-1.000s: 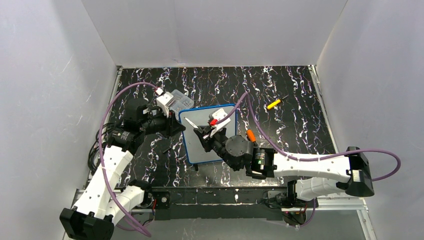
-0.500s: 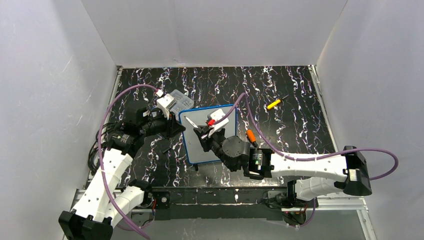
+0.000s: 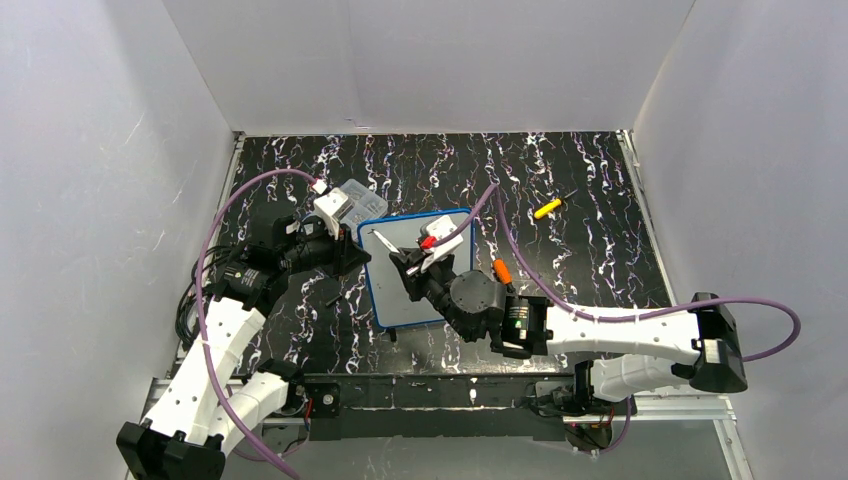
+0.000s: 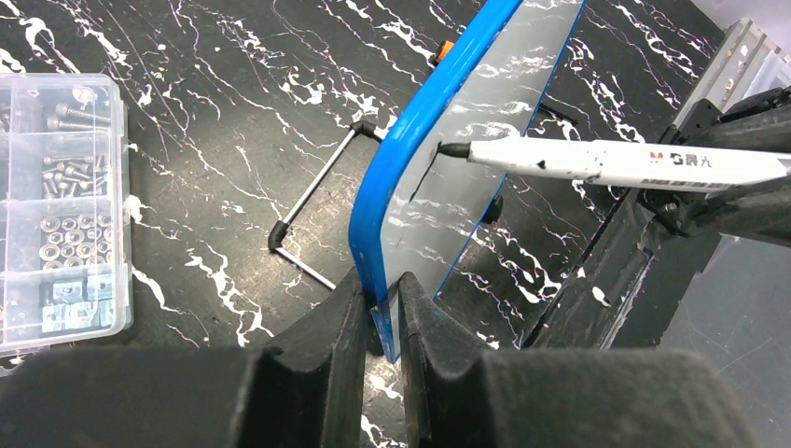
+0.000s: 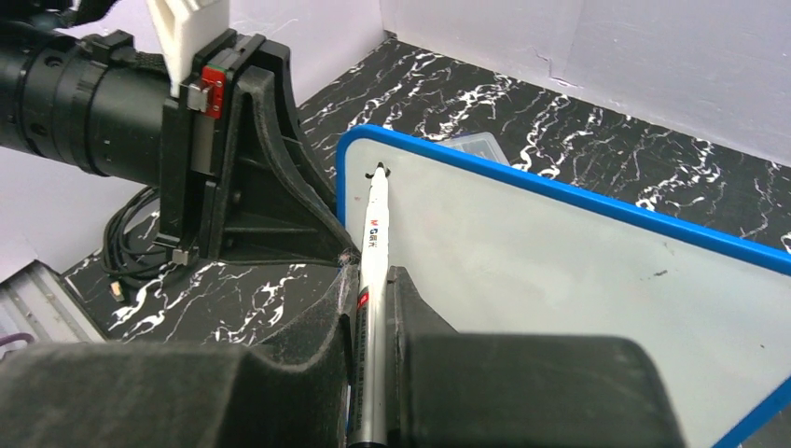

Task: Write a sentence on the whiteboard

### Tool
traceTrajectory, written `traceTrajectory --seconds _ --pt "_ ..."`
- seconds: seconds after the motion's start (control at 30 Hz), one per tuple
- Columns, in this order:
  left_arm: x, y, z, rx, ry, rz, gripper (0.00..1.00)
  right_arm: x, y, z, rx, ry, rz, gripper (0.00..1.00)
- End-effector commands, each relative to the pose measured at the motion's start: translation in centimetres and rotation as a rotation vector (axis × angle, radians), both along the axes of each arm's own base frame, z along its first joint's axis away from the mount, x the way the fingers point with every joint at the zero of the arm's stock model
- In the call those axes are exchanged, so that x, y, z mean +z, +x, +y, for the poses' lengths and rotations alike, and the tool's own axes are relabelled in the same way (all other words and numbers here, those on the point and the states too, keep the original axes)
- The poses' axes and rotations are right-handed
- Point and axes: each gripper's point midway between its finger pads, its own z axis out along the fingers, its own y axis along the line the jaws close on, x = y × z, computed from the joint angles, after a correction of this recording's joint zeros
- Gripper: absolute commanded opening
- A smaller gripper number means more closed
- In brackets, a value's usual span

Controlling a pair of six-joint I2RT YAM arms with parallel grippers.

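The small rectangular whiteboard with a white surface and a rounded blue frame (image 3: pixel 392 298) is being kept on the black marble-patterned table (image 3: pixel 580 260), between the two arms and just beside a clear plastic compartment box (image 3: pixel 355 195). Its left frame edge is being pinched by the left gripper (image 4: pixel 382 289), whose jaws are closed onto the blue rim. A white marker with a black tip (image 4: pixel 616 161) is being clamped in the right gripper (image 5: pixel 373 280), and the tip is being pressed against the board near its far left corner.

Progress is being judged as very early. Only one short black stroke (image 4: pixel 422 179) is being shown under the tip. No letter is being completed, so nearly the whole sentence is being left to write.

The near part of the board is being covered by the right arm in the top view, and the stroke is too small to be made out there. A small dark speck (image 5: pixel 659 273) cannot be identified as ink or dirt. The marker's rear end is being cut off in the right wrist view. An orange object (image 3: pixel 502 270) is being partly hidden and cannot be named.
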Motion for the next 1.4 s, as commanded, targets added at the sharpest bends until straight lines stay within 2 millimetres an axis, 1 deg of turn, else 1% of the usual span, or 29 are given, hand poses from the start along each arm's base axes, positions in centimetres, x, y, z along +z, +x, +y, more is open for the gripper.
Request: traceTrajectory --seconds 0.0,0.1,0.2,0.33,0.5,0.8,0.93,1.0,1.1,1.27,1.37 --pt "-1.5 -0.7 0.4 -0.006 0.04 0.031 0.0 3.1 -0.7 0.3 0.061 0.091 -0.039 0.01" --pt "-1.5 -0.7 0.3 -0.007 0.04 0.031 0.0 2.9 -1.0 0.9 0.082 0.073 -0.046 0.01" --pt "-1.6 -0.7 0.3 -0.008 0.04 0.032 0.0 2.5 -0.6 1.0 0.058 0.056 -0.042 0.01" --pt "-1.5 -0.8 0.3 -0.011 0.04 0.032 0.0 1.7 0.2 0.5 -0.01 0.023 -0.023 0.01" --pt "-1.5 -0.8 0.3 -0.013 0.039 0.029 0.0 0.5 0.6 0.2 -0.046 -0.02 -0.003 0.01" --pt "-1.4 -0.9 0.3 -0.013 0.04 0.024 0.0 -1.8 0.0 -0.2 -0.023 -0.055 0.055 0.01" --pt "-1.3 -0.8 0.3 -0.011 0.04 0.023 0.0 -2.8 -0.4 0.0 0.002 -0.078 0.08 0.01" --pt "-1.3 -0.9 0.3 -0.013 0.041 0.02 0.0 -2.9 -0.6 0.1 0.013 -0.075 0.083 0.01" --pt "-1.3 -0.9 0.3 -0.011 0.042 0.02 0.0 -2.1 -0.8 -0.1 0.03 -0.045 0.073 0.01" --pt "-1.4 -0.9 0.3 -0.01 0.043 0.023 0.0 -0.2 -1.6 -0.2 0.093 0.032 0.033 0.01" --pt "-1.4 -0.9 0.3 -0.012 0.044 0.024 0.0 0.5 -1.5 -0.6 0.094 0.068 0.002 0.01"
